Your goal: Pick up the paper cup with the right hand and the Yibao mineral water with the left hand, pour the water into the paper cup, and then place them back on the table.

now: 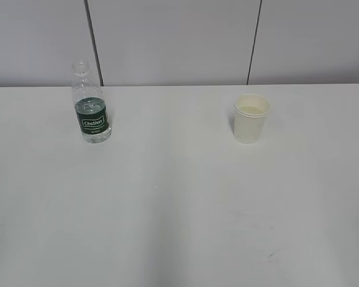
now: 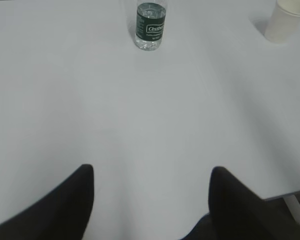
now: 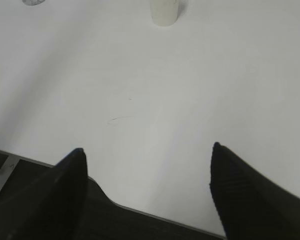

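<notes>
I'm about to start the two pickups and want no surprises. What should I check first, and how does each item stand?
1. Yibao mineral water upright, uncapped: ok.
2. Paper cup upright, mouth up: ok.
3. Bottle and cup well apart on the table: ok.
4. Left hand open, empty, bottle ahead: ok.
5. Right hand open, empty, cup ahead: ok.
6. Cup contents: cannot tell.

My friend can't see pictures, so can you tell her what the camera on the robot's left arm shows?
A small clear water bottle with a dark green label stands upright, uncapped, at the far side of a white table. A cream paper cup stands off to its right. The robot's open left hand shows two black fingertips at the bottom, holding nothing.
</notes>
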